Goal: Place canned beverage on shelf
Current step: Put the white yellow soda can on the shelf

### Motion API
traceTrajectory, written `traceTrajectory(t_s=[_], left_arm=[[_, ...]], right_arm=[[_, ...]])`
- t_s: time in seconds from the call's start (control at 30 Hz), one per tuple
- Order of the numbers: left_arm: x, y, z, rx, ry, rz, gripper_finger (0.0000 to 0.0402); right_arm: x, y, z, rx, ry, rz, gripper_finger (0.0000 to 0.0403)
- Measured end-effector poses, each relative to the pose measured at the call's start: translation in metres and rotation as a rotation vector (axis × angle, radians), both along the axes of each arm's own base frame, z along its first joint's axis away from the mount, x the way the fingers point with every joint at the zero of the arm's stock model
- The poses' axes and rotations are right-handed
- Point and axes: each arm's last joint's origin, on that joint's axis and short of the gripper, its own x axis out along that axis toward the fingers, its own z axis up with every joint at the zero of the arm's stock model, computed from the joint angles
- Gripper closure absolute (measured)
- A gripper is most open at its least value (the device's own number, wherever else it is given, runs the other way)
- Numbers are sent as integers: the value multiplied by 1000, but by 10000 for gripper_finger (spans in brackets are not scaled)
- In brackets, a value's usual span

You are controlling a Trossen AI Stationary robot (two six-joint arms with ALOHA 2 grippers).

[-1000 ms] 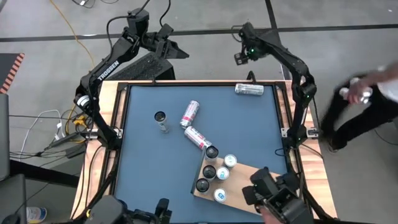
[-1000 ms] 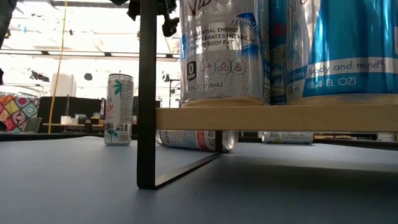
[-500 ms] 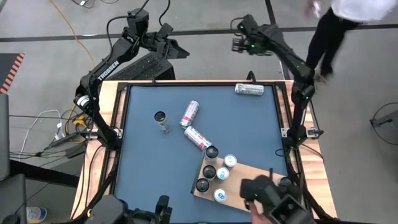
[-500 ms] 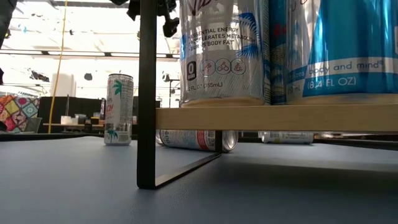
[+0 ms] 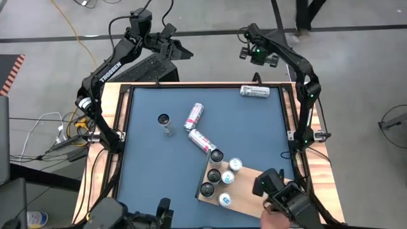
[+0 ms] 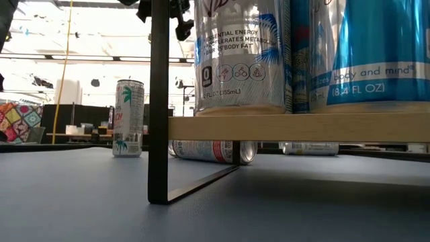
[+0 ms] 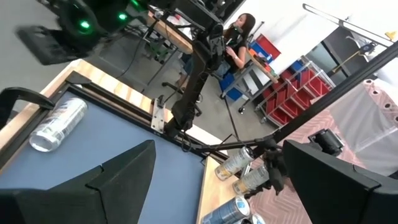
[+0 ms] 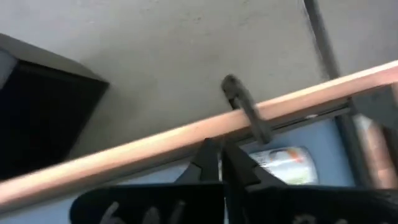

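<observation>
The shelf [image 5: 249, 182] is a light wooden board on black legs at the table's near right, with several cans [image 5: 227, 177] standing on it. In the low view the board [image 6: 295, 126] fills the right half. One can [image 5: 165, 121] stands upright on the table. Two cans [image 5: 194, 116] [image 5: 202, 140] lie mid-table, and another [image 5: 255, 91] lies at the far right. My right gripper [image 5: 259, 58] hangs shut beyond the far edge, above that can [image 8: 283, 163]. My left gripper [image 5: 179, 44] waits open beyond the far left edge.
A person's hand with a dark device [image 5: 280, 198] reaches over the near right corner beside the shelf. A wooden frame [image 5: 108, 114] rims the blue-grey tabletop. A person's legs [image 5: 305, 13] show on the floor beyond the far edge.
My right gripper has swung a little away from the table and come back above its far edge. A person has walked from the table's right side round to the floor beyond the far edge. The hand with the dark device has shifted at the near right corner.
</observation>
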Motion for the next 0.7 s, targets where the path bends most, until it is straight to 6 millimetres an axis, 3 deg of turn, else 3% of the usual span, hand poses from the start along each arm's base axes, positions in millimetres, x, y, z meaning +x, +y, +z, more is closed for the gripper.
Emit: traceTrajectory(t_s=[0.1,0.2,0.4,0.57,0.7], left_arm=[[-2,2,0,-1,2,9,65],[-4,3,-1,3,6,20,65],[-3,4,-1,0,10,35,65],[-4,3,-2,-8,14,24,65],[-4,3,-3,-17,22,23,65]], right_arm=[[-12,7,-3,113,84,5,400],[-13,8,-3,116,109,0,402],[26,19,6,4,-46,174,403],[65,77,32,-49,-40,364,403],[89,124,28,-68,33,365,403]])
